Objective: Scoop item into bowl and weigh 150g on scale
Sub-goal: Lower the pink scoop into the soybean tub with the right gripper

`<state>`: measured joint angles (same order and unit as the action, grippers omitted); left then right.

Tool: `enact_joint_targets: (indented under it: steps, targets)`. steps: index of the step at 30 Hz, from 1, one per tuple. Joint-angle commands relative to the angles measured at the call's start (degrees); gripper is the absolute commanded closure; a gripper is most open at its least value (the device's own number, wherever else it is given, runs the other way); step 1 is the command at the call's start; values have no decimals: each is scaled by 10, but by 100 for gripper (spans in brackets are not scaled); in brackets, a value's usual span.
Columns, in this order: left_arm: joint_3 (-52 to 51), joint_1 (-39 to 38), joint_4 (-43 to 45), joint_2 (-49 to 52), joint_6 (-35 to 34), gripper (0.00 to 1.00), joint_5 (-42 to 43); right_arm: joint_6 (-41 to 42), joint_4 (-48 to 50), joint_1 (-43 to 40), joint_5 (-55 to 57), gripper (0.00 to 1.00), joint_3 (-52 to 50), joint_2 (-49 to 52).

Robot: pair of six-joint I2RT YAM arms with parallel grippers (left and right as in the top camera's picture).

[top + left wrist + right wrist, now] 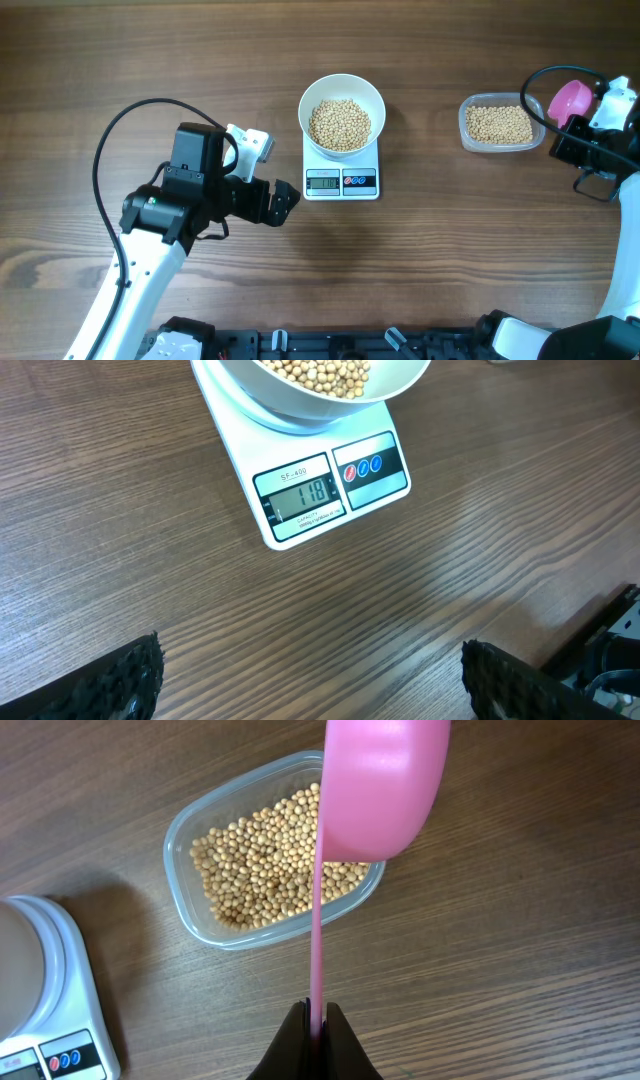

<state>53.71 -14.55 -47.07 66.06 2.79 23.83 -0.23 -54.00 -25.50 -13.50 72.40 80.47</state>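
Beans, in the bowl: we see a tan heap of beans (pixel 339 124) filling the middle of the white bowl (pixel 341 154).
Bowl: it stands on the scale (pixel 341 182), covering all of its platform and leaving the front panel free.
Scale: it sits near the middle of the wooden worktop (pixel 450 260). In the left wrist view we read its display (pixel 305 495) as 118, beside three round buttons.
Beans, in stock: more of them lie in a clear container (pixel 463 125), well to the right of the scale.
Scoop: we find the pink scoop (pixel 570 99) lifted just beside the container's right end. It looks empty.
Right gripper (pixel 318 1020): it is clamped on the scoop's thin handle, fingers pressed together around it.
Left gripper (pixel 312 682): its jaws are spread wide with nothing between them. It hangs over bare worktop, left of and in front of the scale and pointing toward it.
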Motion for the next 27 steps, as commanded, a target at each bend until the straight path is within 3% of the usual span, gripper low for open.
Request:
enact_joint_targets:
  steps: [1, 13, 20, 27]
  targets:
    - [0, 3, 1, 3, 13, 0, -1, 2, 0, -2, -10, 96, -3, 4]
    - [0, 3, 1, 3, 13, 0, -1, -92, -91, 3, -19, 96, -3, 4]
    - [0, 3, 1, 3, 13, 0, -1, -118, -106, 87, -8, 96, -3, 4]
    - [0, 3, 1, 3, 13, 0, -1, -115, -91, 126, 123, 96, -5, 7]
